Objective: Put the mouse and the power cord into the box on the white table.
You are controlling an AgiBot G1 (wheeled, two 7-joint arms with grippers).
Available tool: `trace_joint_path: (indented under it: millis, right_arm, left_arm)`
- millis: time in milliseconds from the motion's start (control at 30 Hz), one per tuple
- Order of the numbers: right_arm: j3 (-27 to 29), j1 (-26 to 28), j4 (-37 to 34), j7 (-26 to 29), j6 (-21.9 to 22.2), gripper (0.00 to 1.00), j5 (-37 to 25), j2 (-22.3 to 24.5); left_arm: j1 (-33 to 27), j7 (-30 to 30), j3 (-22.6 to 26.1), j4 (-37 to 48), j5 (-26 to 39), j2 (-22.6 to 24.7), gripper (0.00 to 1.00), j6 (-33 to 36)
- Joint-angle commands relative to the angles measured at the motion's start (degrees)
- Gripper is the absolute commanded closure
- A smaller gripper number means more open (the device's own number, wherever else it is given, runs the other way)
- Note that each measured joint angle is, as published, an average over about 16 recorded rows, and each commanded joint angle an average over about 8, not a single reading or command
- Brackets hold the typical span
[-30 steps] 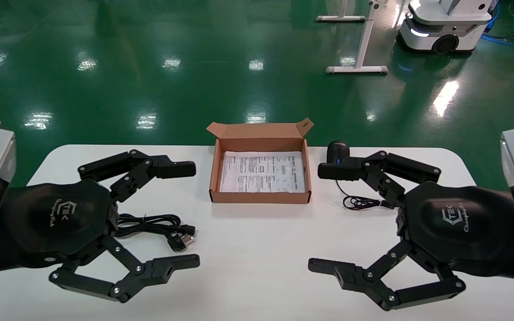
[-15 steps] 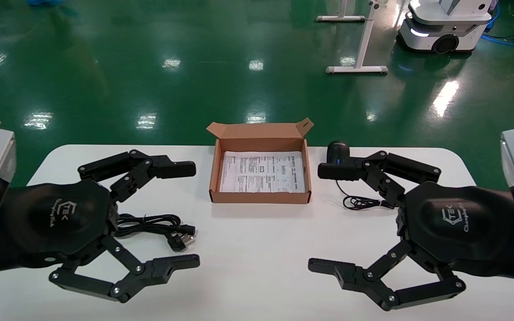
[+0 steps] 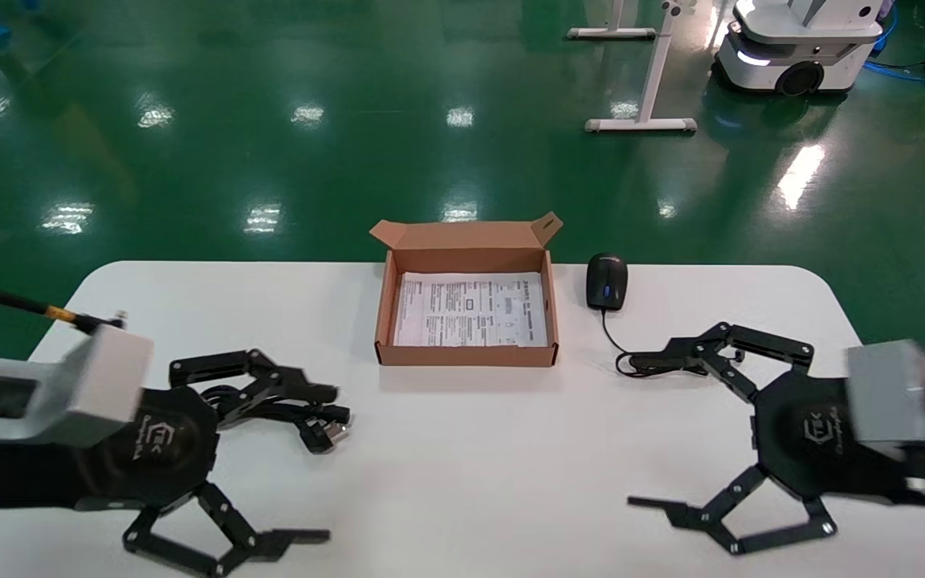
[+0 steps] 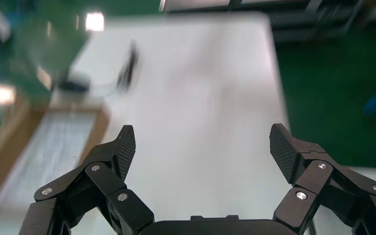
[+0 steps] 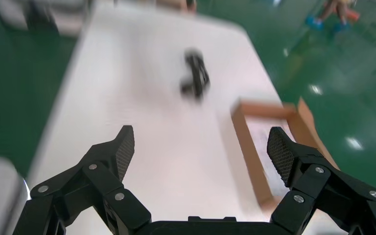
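The brown box (image 3: pixel 466 355) with its white paper lining sits at the far middle of the white table (image 3: pixel 462 457). Right of it lies the black mouse (image 3: pixel 606 281), whose thin cable runs toward me. The coiled power cord (image 3: pixel 314 424) lies near the left, its plug showing silver prongs. My left gripper (image 3: pixel 323 464) is open, and its far finger lies over the cord's coil. My right gripper (image 3: pixel 637 433) is open, with its far fingertip at the mouse cable's loops. The wrist views show the left gripper (image 4: pixel 203 147) and right gripper (image 5: pixel 200 147) holding nothing over bare table, with the box (image 5: pixel 269 147) and the cord (image 5: pixel 196 76) blurred.
Beyond the table's far edge is a green floor with a white mobile robot (image 3: pixel 792 48) and a white stand (image 3: pixel 647 88) at the back right. The mouse's thin cable (image 3: pixel 643 365) bunches between the mouse and my right gripper.
Both arms have come down toward the table and turned. The mouse, half hidden before by the right finger, now shows whole. The left gripper's far finger now overlaps the cord.
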Motion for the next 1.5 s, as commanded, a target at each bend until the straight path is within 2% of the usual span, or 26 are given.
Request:
trace_joint_path:
  millis: [33,367,567,700,900,1100,1333,1367,1400,1500]
  right_arm:
    - [-1.7,2.2,-3.0,-3.9,-0.6,0.00,-3.7,-0.4]
    - [-9.7,13.6,-25.0,-22.1,7.4,0.00,-23.7,-9.8]
    - [-13.0,19.2,-37.5,-31.8,14.2,0.00,-31.2,-15.6]
    - [-13.7,21.7,-44.7,-35.9,18.3,0.00,-33.0,-18.8]
    - [-13.4,23.6,-52.1,-39.0,22.3,0.00,-32.9,-22.0]
    - [-13.0,24.4,-55.8,-40.7,24.3,0.00,-32.4,-24.2]
    - [-13.0,25.0,-57.8,-42.0,26.0,0.00,-32.4,-25.6]
    - [-12.9,25.0,-58.0,-42.1,26.3,0.11,-32.4,-25.7]
    - [-12.9,25.0,-58.2,-42.1,26.5,0.23,-32.4,-25.7]
    - [-12.8,25.0,-58.7,-42.2,26.9,0.61,-32.2,-25.7]
  left_arm:
    - [-2.4,0.1,2.9,1.3,3.4,-0.4,0.00,0.1]
    - [-14.2,8.4,13.5,21.5,17.9,6.4,0.00,-0.4]
    - [-19.9,15.1,18.2,35.2,25.4,12.0,0.00,-1.6]
    - [-22.8,19.9,20.2,43.3,29.1,15.4,0.00,-3.0]
    - [-25.5,26.3,22.1,52.7,32.7,19.5,0.00,-6.2]
    - [-26.2,31.3,23.1,59.1,34.5,22.3,0.00,-9.4]
    - [-26.1,34.5,23.3,63.7,34.9,24.0,0.00,-12.1]
    - [-26.1,34.9,23.3,64.1,34.9,24.2,0.01,-12.4]
    - [-26.1,35.2,23.2,64.5,34.9,24.3,0.09,-12.6]
    - [-26.1,36.1,23.1,65.2,34.7,24.7,0.47,-13.0]
